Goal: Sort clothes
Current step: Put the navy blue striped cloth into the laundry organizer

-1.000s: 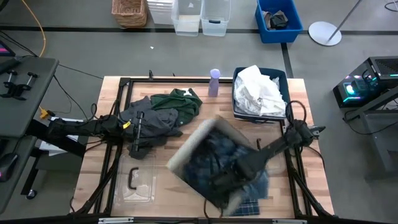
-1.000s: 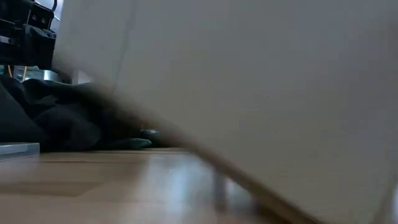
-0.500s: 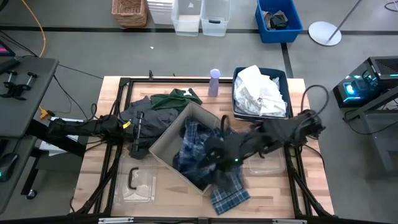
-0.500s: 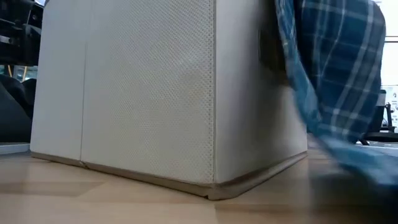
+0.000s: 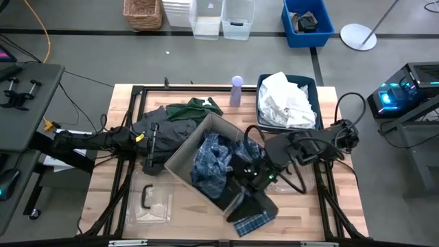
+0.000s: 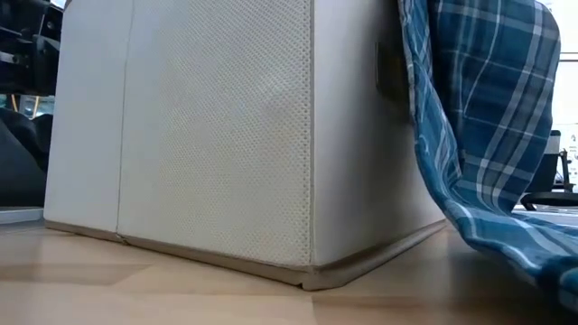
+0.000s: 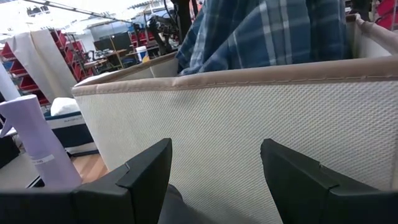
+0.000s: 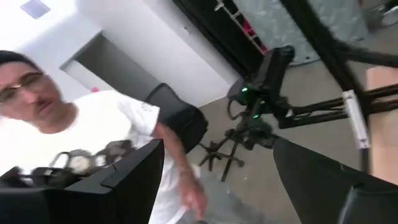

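**Plaid shirt half in the beige box, right arm at its near-right corner**

Near edge: tail of the blue-and-white plaid shirt [image 5: 250, 224] lies on the wooden table [image 5: 103, 185], spilling over the near-right wall of the beige fabric box [image 5: 180, 159]. Low view confirms it: plaid [image 6: 488, 135] drapes down the box's right side onto the tabletop. Rest of the shirt is bunched inside the box.

Right gripper [image 5: 255, 180] is over that near-right corner, just above the draped fabric. Its wrist camera looks out into the room, both fingers spread wide with nothing between them; a person in a white T-shirt [image 8: 93, 149] is out there.

Clear plastic lid [image 5: 149, 201] with a dark handle lies flat, near-left.

Left gripper [image 5: 152, 147] rests on the dark grey garment [image 5: 168, 132] left of the box, fingers apart, facing the box wall [image 7: 249, 143].

Farther: dark green garment [image 5: 199, 110] touching the grey one. Lavender bottle [image 5: 236, 91] upright at the far edge. Far right, white clothes [image 5: 285, 101] heaped in the dark blue bin [image 5: 260, 103].
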